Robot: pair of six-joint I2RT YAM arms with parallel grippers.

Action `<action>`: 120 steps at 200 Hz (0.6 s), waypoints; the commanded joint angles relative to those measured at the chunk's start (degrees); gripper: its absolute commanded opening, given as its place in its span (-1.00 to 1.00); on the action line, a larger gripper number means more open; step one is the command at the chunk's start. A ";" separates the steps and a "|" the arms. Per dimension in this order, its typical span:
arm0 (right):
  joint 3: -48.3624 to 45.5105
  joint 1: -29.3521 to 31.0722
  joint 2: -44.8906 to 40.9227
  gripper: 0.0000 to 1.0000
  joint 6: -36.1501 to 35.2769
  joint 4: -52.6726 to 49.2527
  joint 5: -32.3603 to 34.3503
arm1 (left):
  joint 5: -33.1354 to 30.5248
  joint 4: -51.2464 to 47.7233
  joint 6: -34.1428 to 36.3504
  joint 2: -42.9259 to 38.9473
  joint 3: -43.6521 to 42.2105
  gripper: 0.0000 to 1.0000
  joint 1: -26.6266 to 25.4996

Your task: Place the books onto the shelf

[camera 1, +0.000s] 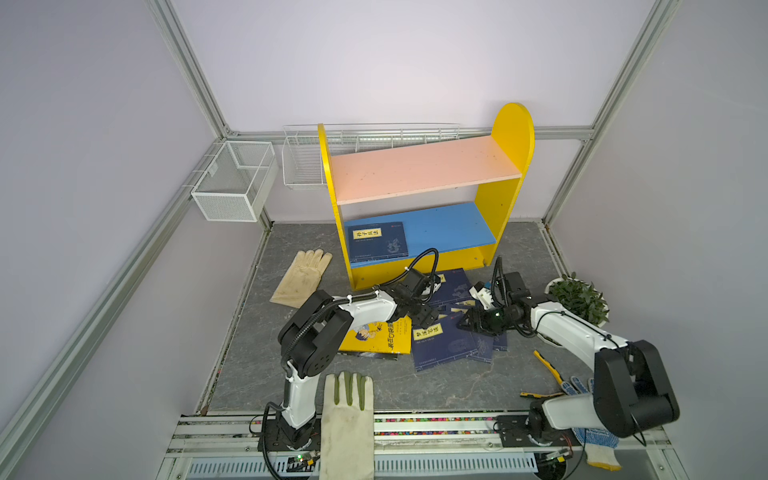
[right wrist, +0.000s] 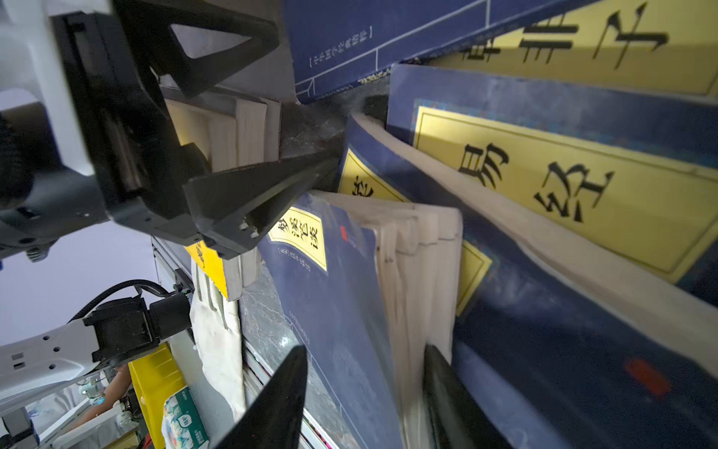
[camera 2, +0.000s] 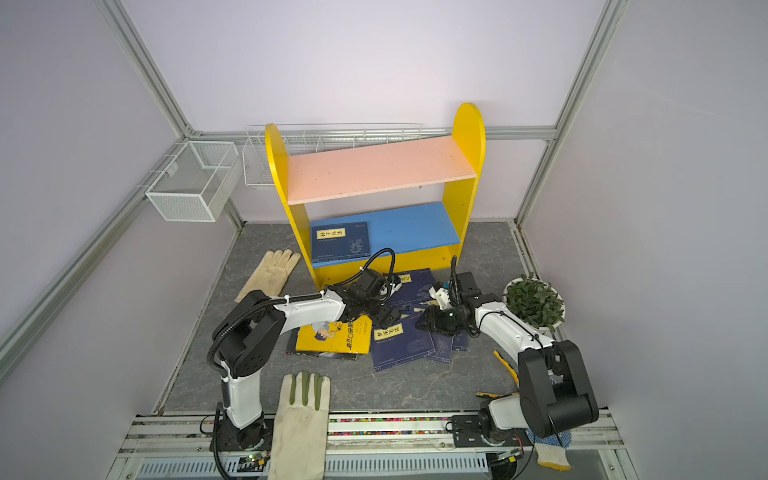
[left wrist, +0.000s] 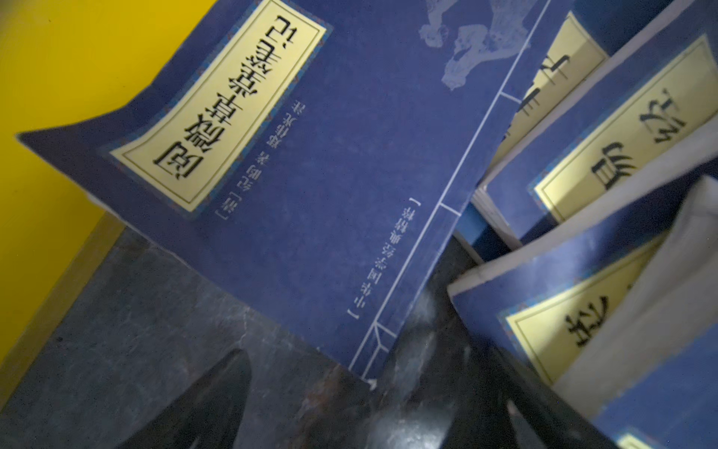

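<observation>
A lone book [camera 1: 377,242] is laid on the left of the blue board of the shelf [camera 1: 513,137]; the pile of books [camera 1: 455,287] is spread on the table [camera 1: 415,386] near it. A pick-up is in hand: the page edge of the top book [right wrist: 334,311] is seemingly clamped by the right gripper [right wrist: 365,347], though this is poorly shown, and the left gripper [camera 1: 424,316] is held wide apart beside it. Next, that book must be lifted clear and carried far to a board.

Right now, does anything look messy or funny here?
Yes. The books lie in a messy pile in front of the shelf, crisscrossed and overlapping. Only one blue book lies on its bottom board. A glove also hangs off the front of the table.
</observation>
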 commanded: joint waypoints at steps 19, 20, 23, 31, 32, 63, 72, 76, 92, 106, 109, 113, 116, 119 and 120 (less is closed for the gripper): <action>1.89 2.15 3.25 -0.57 -2.73 1.25 0.75 | 0.47 -1.19 -1.33 1.12 1.70 0.90 -0.25; 1.89 2.15 3.22 -0.59 -2.71 1.25 0.86 | 0.49 -1.20 -1.42 1.13 1.65 0.90 -0.29; 1.90 2.16 3.06 -0.64 -2.69 1.29 1.12 | 0.40 -1.21 -1.56 1.01 1.70 0.90 -0.23; 1.90 2.11 2.41 -0.78 -2.40 1.25 2.28 | 0.50 -1.15 -2.09 0.61 1.96 0.90 0.04; 1.90 2.09 2.36 -0.79 -2.37 1.24 2.50 | 0.46 -1.18 -2.15 0.56 1.96 0.90 0.07; 1.98 -0.52 -2.88 -0.86 0.26 1.68 6.06 | 3.19 -0.63 -5.78 -3.52 3.73 0.93 2.48; 2.20 -1.71 -4.91 -0.86 0.80 1.53 6.88 | 5.20 0.11 -7.22 -5.30 4.22 0.95 3.51; 2.32 -2.48 -5.89 -0.86 0.97 1.49 7.08 | 6.10 0.43 -8.06 -6.14 4.44 0.96 4.10; 2.93 -6.35 -10.05 -0.86 1.68 1.76 6.31 | 10.31 1.49 -12.02 -9.45 5.26 0.99 6.69; 3.53 -9.25 -13.48 -0.86 2.29 2.98 3.91 | 14.96 2.39 -15.34 -12.06 5.26 0.99 9.42; 3.70 -9.76 -13.91 -0.86 2.47 3.35 3.22 | 16.60 2.83 -15.80 -12.50 5.18 0.99 10.11; 3.86 -10.46 -14.67 -0.86 2.74 3.90 2.18 | 18.89 3.65 -16.39 -13.04 4.84 0.99 11.05; 3.99 -11.04 -15.07 -0.86 2.99 4.29 1.50 | 21.00 4.40 -16.78 -13.36 4.52 0.99 11.75; 4.08 -11.49 -15.47 -0.87 3.21 4.84 0.57 | 22.90 5.23 -17.41 -13.69 4.12 0.99 12.32; 4.13 -11.65 -15.59 -0.86 3.29 4.98 0.37 | 23.53 5.57 -17.63 -13.79 4.01 0.99 12.54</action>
